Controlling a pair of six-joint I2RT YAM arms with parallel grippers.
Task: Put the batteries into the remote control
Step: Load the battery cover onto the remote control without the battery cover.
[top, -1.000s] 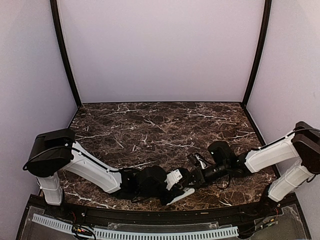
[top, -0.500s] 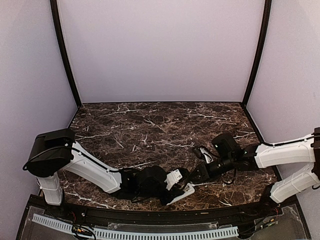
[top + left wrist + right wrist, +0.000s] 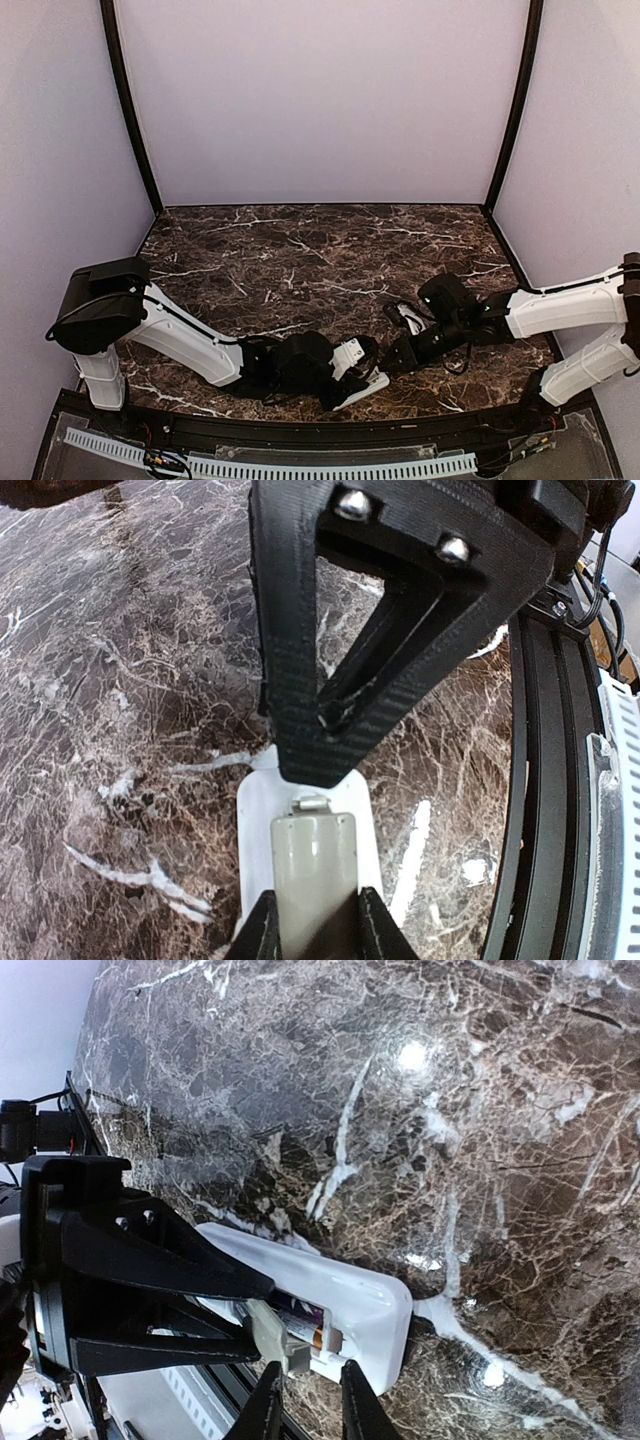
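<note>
left claw (image 3: 317, 928) closed on the remote's grey battery cover, fingertips pressed in on either side of it, the cover lifted off the remote's open back; the remote sits low at the middle of the near edge of the table (image 3: 300, 250), contact with the marble cannot be told. right claw (image 3: 308, 1405) meets the remote's end tip-first, fingers narrowed to a slim gap, cannot tell if anything is pinched between them. one battery (image 3: 316, 1337) lies in the open recess at that end, mostly hidden, a bit of orange showing
</note>
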